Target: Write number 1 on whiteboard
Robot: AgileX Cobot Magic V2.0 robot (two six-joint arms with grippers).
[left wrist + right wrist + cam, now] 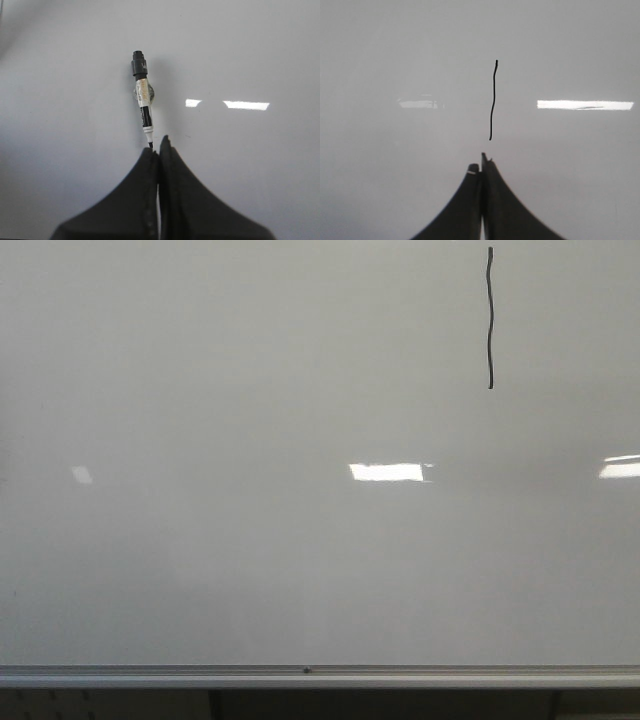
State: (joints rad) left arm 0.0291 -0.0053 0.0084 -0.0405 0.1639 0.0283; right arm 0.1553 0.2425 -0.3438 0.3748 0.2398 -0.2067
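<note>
Stroke work looks finished to me: the number 1 [493, 100] stands on the whiteboard [380, 50] as a thin, slightly wavy black line, just ahead of the tips of my right pincer [482, 161], with a small gap between them. This pincer is pressed together and I see nothing held in it. My left pincer [159, 145] is also pressed together; a marker [142, 97] lies ahead of it, its writing tip almost at the fingertips, but I cannot tell if the tip is pinched or only near. The risk I see: if the right pincer drifts forward, it may rub the fresh ink and smear the line. The marker held on the board could also shift if bumped and leave a stray mark.
</note>
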